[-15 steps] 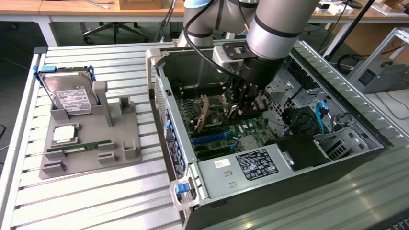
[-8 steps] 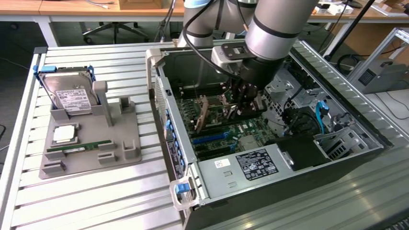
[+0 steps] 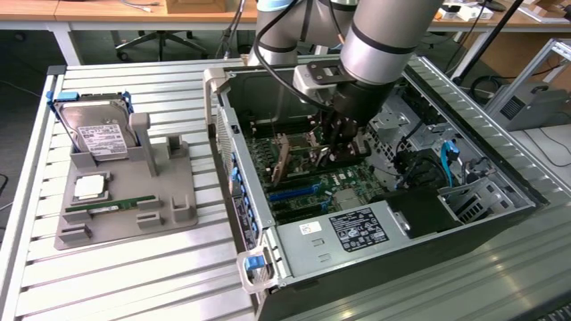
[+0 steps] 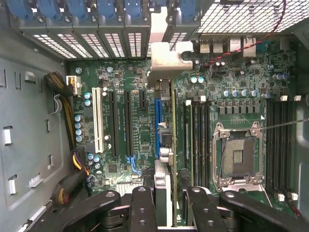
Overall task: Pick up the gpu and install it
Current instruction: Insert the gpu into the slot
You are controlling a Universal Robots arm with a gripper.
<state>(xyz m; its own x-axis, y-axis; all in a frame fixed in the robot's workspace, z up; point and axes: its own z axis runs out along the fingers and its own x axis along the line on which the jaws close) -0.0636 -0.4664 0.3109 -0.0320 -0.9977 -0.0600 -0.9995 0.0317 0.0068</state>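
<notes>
The gripper (image 3: 344, 148) hangs inside the open computer case (image 3: 499, 167), its jaws clamped on the gpu (image 3: 282, 159), which it holds on edge so that the card's long lower edge faces the motherboard (image 3: 308, 179) and its silvery bracket end points toward the case's rear wall with the blue slot latches (image 3: 237, 194). In the wrist view the gpu (image 4: 170, 145) runs as a narrow strip straight out from between the black fingers (image 4: 142, 208), its bracket (image 4: 166, 58) reaching up to the slot openings, and it lies along the blue expansion slot (image 4: 157, 126), just beside it; whether the edge connector has entered a slot I cannot tell. Holding the card edge-on likely serves to line connector and slot up along their whole length. Room is tight: the memory slots (image 4: 198, 130) sit close on one side of the card, the black slots (image 4: 128, 123) on the other, and the empty processor socket (image 4: 239, 154) lies further off. On the worktop, near the exterior view's left edge, the grey fixture tray (image 3: 178, 187) keeps the hard drive (image 3: 96, 134) upright at its far corner and the memory stick (image 3: 111, 205) on edge near its front, both well apart from the case
</notes>
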